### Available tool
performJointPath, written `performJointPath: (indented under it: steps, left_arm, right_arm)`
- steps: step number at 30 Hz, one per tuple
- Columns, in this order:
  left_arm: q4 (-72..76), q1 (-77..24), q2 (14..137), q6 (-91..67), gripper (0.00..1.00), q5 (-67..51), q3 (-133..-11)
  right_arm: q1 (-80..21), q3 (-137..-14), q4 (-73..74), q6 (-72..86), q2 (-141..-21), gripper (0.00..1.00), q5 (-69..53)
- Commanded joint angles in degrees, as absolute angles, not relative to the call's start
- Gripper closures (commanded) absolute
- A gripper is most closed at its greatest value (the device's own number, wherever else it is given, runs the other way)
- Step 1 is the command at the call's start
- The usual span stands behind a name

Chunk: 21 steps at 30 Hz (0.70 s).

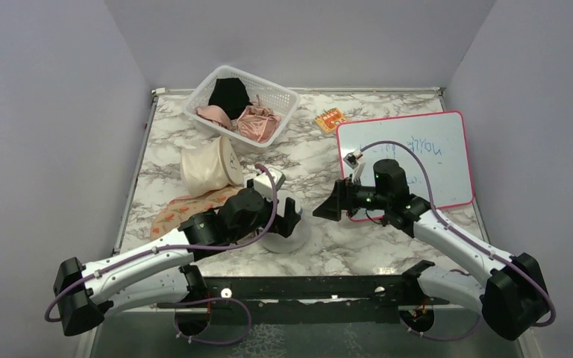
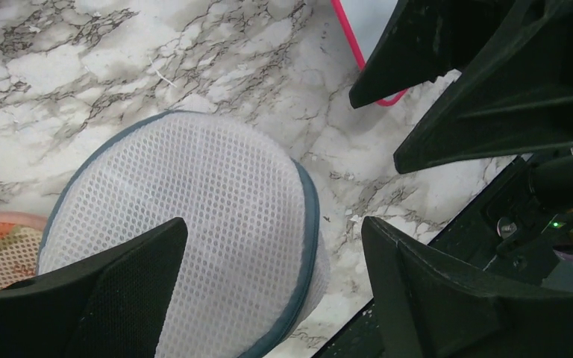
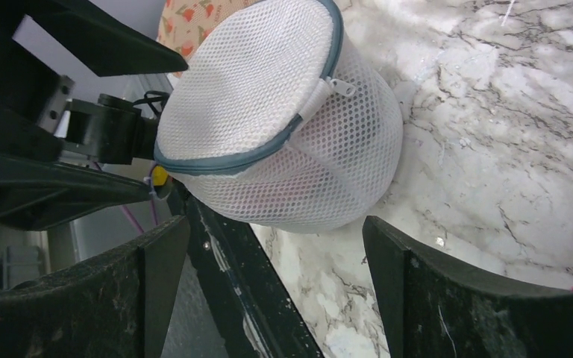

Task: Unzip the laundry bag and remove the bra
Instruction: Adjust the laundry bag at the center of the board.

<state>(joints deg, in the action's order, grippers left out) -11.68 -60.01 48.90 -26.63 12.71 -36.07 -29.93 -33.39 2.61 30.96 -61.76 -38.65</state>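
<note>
The laundry bag (image 3: 268,104), a round white mesh drum with a grey-blue zip band round its lid, stands near the table's front edge (image 1: 297,239). Its white zip pull (image 3: 334,88) sits on the side facing my right gripper. The lid looks shut. A faint pink tint shows through the lower mesh; the bra itself is hidden. My left gripper (image 2: 276,257) hangs open just over the lid (image 2: 194,216), one finger above the mesh, the other past the rim. My right gripper (image 3: 276,250) is open and empty, a short way right of the bag (image 1: 328,207).
A cream cylindrical bag (image 1: 209,168) and a flat peach floral pouch (image 1: 183,210) lie left of the laundry bag. A white basket (image 1: 240,104) of garments stands at the back. A pink-edged whiteboard (image 1: 410,153) and an orange packet (image 1: 330,119) lie to the right.
</note>
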Motion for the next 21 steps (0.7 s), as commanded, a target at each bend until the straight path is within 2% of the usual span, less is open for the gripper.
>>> performJointPath:
  steps: [1, 6, 11, 17, 21]
  left_arm:
    - [-21.09, -59.87, 55.0, -28.83, 0.19, 15.14, -46.58]
    - [-28.51, -59.49, 63.86, -31.45, 0.19, 16.75, -56.67]
    - [-33.15, -58.78, 72.08, -31.79, 0.23, 17.92, -63.3]
    - [-37.89, -57.81, 80.35, -28.76, 0.32, 23.69, -67.03]
    - [-37.21, -57.27, 84.89, -27.91, 0.37, 21.69, -68.43]
  right_arm:
    - [-30.2, -36.11, 8.94, 27.28, -58.84, 0.16, -32.86]
    - [-30.16, -37.7, 14.54, 25.24, -54.37, 0.15, -25.34]
    - [-30.15, -37.06, 16.23, 25.02, -50.99, 0.15, -22.12]
    - [-30.15, -36.96, 17.87, 24.44, -50.6, 0.14, -22.06]
    - [-30.14, -37.23, 18.54, 23.77, -50.49, 0.14, -21.84]
